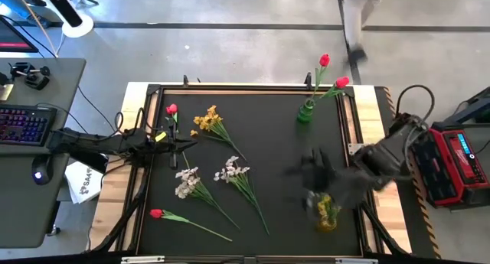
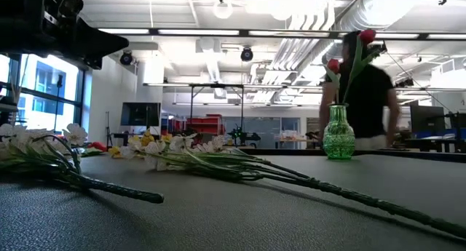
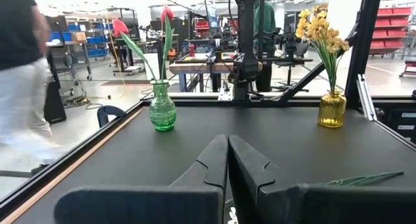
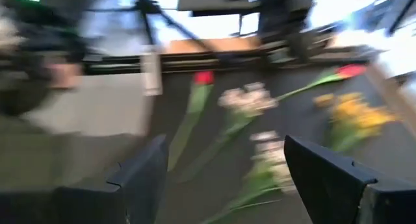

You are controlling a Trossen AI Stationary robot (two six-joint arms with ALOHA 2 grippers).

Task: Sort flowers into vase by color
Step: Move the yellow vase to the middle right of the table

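My right gripper (image 1: 318,172) is wide open with nothing in it, hovering just beside the yellow vase (image 1: 326,216), which already holds yellow blossoms. The left gripper (image 3: 227,160) is parked shut at the table's left edge. Two reds sit in the green vase (image 1: 305,111); the rest of the flowers (image 1: 200,184) lie mid-table. My worry is that swinging across, I could clip that yellow vase and tip it.

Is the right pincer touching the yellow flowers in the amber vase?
Cannot tell. In the high view the right pincer is motion-blurred right beside the yellow flowers; its own wrist view shows open fingers with nothing between.
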